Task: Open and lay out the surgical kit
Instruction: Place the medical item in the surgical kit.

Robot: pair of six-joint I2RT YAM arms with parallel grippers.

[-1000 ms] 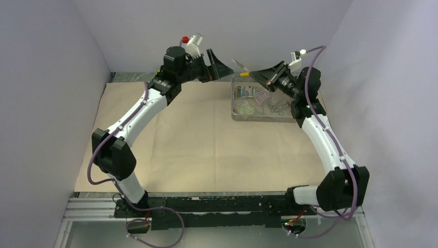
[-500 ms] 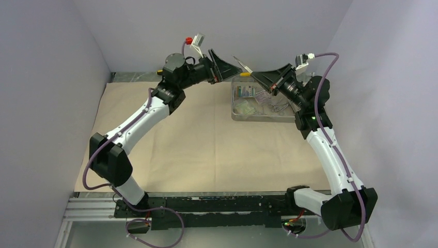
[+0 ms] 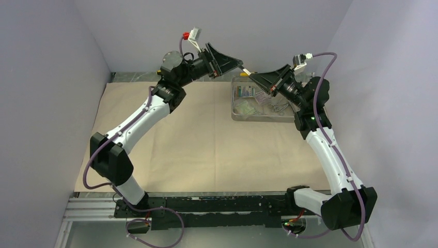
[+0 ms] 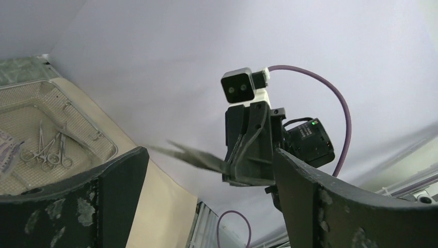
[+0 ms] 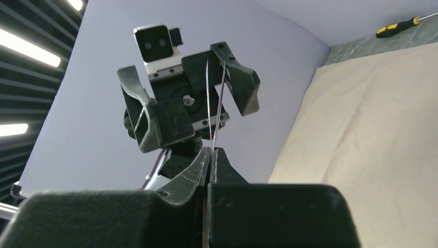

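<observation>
Tweezers (image 5: 213, 135): 2 prongs, both wrist views

From above, the small steel scissor-handled clamps (image 3: 279, 107) are a tangle too fine to count, the small printed packets (image 3: 246, 93) unreadable, and the wrist behind the right claw (image 3: 253, 76) hides part of the far rim of the rectangular silver wire-mesh tray (image 3: 258, 118). The left wrist view shows the thin steel tweezers (image 4: 199, 159) blurred, with a finger (image 4: 77, 201) of the left claw (image 4: 209, 154) and the frame edge cutting off the tray. The right wrist view loses the tweezers' lower end between the right claw's pinched fingers, and the tip of the yellow-and-black screwdriver (image 5: 400, 25) past the edge.
</observation>
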